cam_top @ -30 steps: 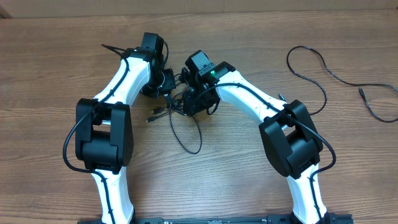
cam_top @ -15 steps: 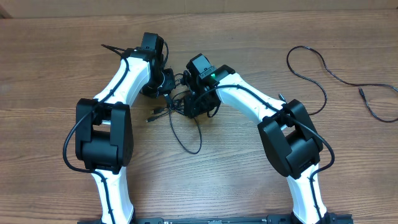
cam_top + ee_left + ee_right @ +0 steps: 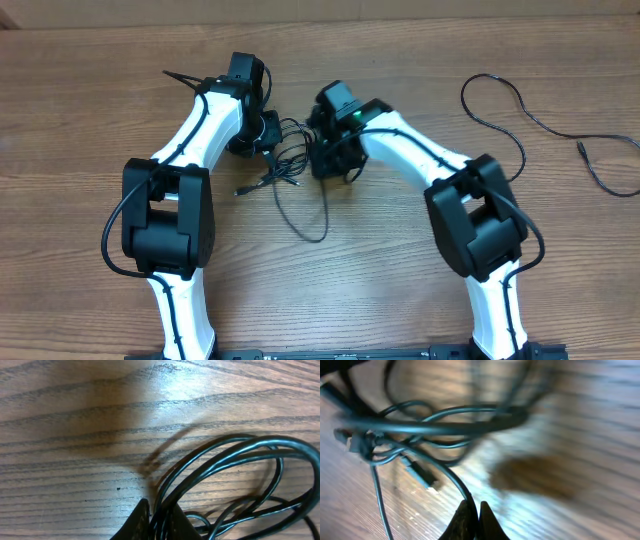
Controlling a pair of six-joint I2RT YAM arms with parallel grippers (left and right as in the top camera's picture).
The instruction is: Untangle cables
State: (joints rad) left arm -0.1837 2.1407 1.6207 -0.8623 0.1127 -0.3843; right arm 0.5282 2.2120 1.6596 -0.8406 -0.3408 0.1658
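- Between the fingertips of the left hand (image 3: 153,521), which are pressing together, several looping strands of the cables (image 3: 235,455) are being pinched, just above the bench (image 3: 75,435).
- The right hand (image 3: 471,519) is pinching shut on a single strand of the same tangle, running down into its fingertips.
- Beyond those fingertips the knot is showing as blurred loops, with a small plug (image 3: 423,477) sitting below them.
- From overhead, the tangle is spanning the gap between the two hands, one long loop is trailing toward the robot's base, and a plug end (image 3: 243,188) is lying on the wood at the left.
- Well apart, at the far right, a lone cable (image 3: 520,125) is lying in an open curve.
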